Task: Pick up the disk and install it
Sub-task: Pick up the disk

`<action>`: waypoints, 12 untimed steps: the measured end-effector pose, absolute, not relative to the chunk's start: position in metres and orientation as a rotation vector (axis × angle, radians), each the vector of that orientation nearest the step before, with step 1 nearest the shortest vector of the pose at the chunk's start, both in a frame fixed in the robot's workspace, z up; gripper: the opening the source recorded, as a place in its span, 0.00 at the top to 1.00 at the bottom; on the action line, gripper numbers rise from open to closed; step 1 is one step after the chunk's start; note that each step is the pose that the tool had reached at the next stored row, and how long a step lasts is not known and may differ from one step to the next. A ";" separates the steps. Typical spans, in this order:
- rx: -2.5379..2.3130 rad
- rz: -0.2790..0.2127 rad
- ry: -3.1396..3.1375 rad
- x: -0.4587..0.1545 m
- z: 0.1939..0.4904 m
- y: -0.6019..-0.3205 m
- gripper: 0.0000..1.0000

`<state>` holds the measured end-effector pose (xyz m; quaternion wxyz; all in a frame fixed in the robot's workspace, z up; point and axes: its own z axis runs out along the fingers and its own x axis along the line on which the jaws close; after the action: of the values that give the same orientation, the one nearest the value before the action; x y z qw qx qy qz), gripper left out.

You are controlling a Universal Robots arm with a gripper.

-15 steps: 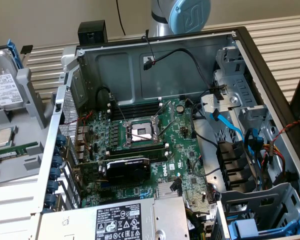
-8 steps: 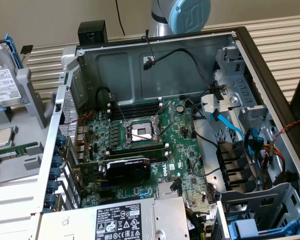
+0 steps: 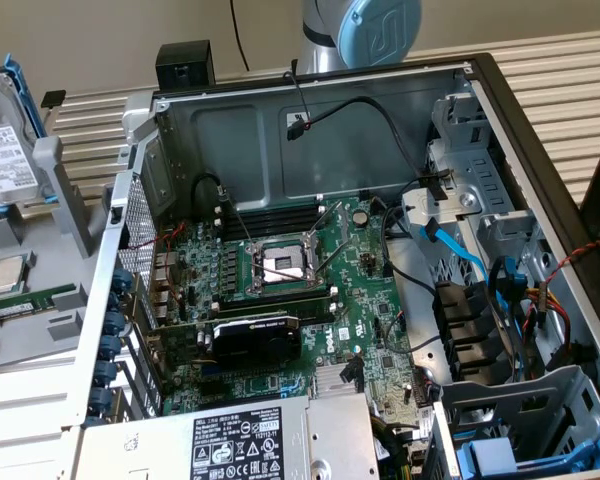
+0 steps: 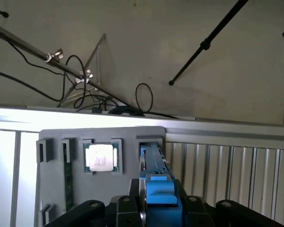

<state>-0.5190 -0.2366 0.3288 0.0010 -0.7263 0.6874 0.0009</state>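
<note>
Standing on edge in its slot in the grey holder (image 3: 70, 200), the disk (image 3: 2, 150) was outside the open computer case (image 3: 210, 120), on the table (image 3: 540, 60) at the exterior view's left. In the wrist view the fingers (image 4: 127, 208) sat tight against either side of the blue carrier's near end, so they looked clamped on the disk (image 4: 151, 158). Its far end was down in the slot, just beside the processor chip (image 4: 101, 157).

As I judged it, the grasp was made but the lift was not. Raising the disk out of the holder, carrying it to the case and seating it there were all left to do.

Counted, there were:
- one arm (image 3: 365, 30);
- one disk, one processor chip and one memory stick (image 4: 67, 179) in the holder;
- one case, holding one graphics card (image 3: 255, 338) and one bare processor socket (image 3: 280, 262).

One blue plastic piece (image 3: 500, 458) lay low in the case at the exterior view's right. I could not tell whether it belonged to a second carrier.
</note>
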 end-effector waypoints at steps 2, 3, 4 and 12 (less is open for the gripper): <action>-2.280 0.002 2.158 -0.519 0.334 -0.237 0.63; -2.281 0.002 2.158 -0.519 0.337 -0.237 0.63; -2.281 0.002 2.159 -0.519 0.340 -0.237 0.63; -2.282 -0.002 2.161 -0.519 0.366 -0.237 0.63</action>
<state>-0.5190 -0.2366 0.3661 -0.0006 -0.7262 0.6875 -0.0005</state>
